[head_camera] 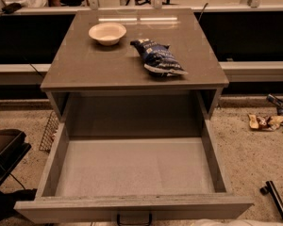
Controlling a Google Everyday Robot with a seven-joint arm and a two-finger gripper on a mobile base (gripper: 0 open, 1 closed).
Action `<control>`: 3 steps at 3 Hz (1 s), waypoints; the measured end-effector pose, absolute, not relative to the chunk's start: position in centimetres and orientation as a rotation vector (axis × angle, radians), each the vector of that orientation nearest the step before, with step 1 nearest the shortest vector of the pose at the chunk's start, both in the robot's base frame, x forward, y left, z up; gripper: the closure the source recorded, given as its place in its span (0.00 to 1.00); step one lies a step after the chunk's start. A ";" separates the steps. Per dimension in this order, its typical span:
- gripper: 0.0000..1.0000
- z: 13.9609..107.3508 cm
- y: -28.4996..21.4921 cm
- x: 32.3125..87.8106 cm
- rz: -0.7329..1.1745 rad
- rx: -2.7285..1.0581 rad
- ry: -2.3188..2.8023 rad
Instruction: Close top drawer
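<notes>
The top drawer (132,166) is pulled far out of the grey cabinet (132,74), towards the camera. Its light grey inside is bare. Its flat front (132,207) runs along the bottom of the view, with the small black handle (133,219) at the centre, cut by the bottom edge. The lower drawers are hidden under it. My gripper is not in view. Only a pale strip (226,222) shows at the bottom edge, right of the handle, and I cannot tell what it is.
On the cabinet top stand a white bowl (107,33) and a blue snack bag (158,58). A black rod (275,200) lies on the floor at lower right, wrappers (264,121) at right. A dark chair (4,149) and a wire basket (49,131) are at left.
</notes>
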State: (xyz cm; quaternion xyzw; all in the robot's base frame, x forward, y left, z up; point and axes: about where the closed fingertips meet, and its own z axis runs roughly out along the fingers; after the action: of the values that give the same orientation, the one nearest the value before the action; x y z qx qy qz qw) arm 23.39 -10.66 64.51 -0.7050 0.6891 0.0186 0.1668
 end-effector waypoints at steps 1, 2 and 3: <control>1.00 63.8 -8.1 25.5 0.064 -2.042 1.879; 1.00 63.9 -5.2 27.9 0.062 -2.072 1.809; 1.00 64.3 -2.4 30.0 0.055 -2.102 1.753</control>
State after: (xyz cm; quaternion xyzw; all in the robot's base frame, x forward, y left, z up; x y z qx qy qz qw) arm 29.96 -2.45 64.31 -0.7522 0.6273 0.0196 0.2006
